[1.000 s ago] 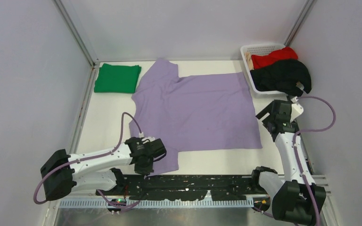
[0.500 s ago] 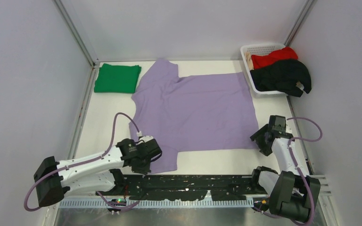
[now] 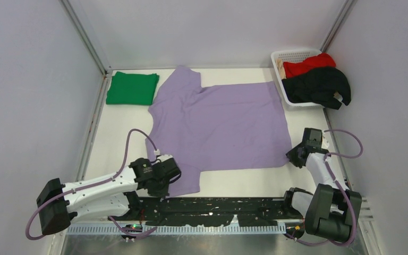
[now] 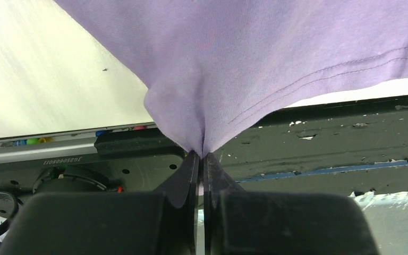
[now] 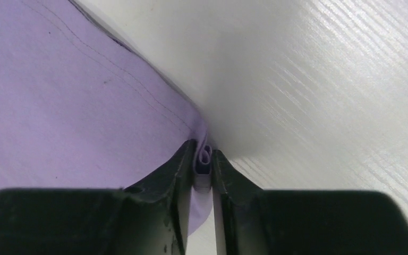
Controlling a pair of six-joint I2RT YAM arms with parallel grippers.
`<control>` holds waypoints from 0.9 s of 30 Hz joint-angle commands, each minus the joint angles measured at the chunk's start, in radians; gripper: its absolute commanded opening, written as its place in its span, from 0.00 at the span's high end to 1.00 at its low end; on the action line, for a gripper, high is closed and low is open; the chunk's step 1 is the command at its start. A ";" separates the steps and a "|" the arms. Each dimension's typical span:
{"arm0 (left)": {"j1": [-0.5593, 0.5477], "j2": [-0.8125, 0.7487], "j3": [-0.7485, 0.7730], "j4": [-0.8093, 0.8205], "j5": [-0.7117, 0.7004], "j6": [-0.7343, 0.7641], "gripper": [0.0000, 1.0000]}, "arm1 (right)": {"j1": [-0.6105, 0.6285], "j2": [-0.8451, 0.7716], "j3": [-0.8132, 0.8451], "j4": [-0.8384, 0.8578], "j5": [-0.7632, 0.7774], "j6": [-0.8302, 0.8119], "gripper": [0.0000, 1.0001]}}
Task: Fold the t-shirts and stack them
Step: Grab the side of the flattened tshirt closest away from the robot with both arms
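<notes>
A white table carries everything, and the lavender t-shirt takes up most of its middle, spread flat with its collar end toward the left and its straight bottom hem toward the right. Just off the far left corner of that shirt, beside its far sleeve, lies a green t-shirt folded into a neat rectangle, close to the lavender cloth but apart from it. Off the lavender shirt's far right corner stands a white lattice basket; a black t-shirt is heaped in it and spills over its right rim, with a red t-shirt bunched behind it toward the far end of the basket. At the lavender shirt's near sleeve, the left gripper has its jaws pressed together on a pinch of the cloth, which rises from the fingertips in a small peak above the stitched hem. At the shirt's near right corner, the right gripper is clamped on the bottom hem, a small fold of lavender fabric showing between its fingers.
</notes>
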 commanded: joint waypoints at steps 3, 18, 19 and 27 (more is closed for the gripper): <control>0.006 -0.004 -0.004 -0.007 0.016 0.020 1.00 | -0.004 0.026 -0.037 -0.020 0.011 -0.006 0.91; 0.006 -0.140 -0.107 0.001 0.146 0.013 1.00 | 0.034 -0.053 0.020 -0.253 0.008 -0.039 0.95; 0.006 -0.139 -0.101 0.023 0.147 0.019 1.00 | 0.036 -0.050 0.024 -0.249 0.006 -0.039 0.95; 0.085 0.006 0.050 0.168 0.216 0.160 1.00 | 0.047 -0.069 0.092 -0.259 -0.021 -0.072 0.95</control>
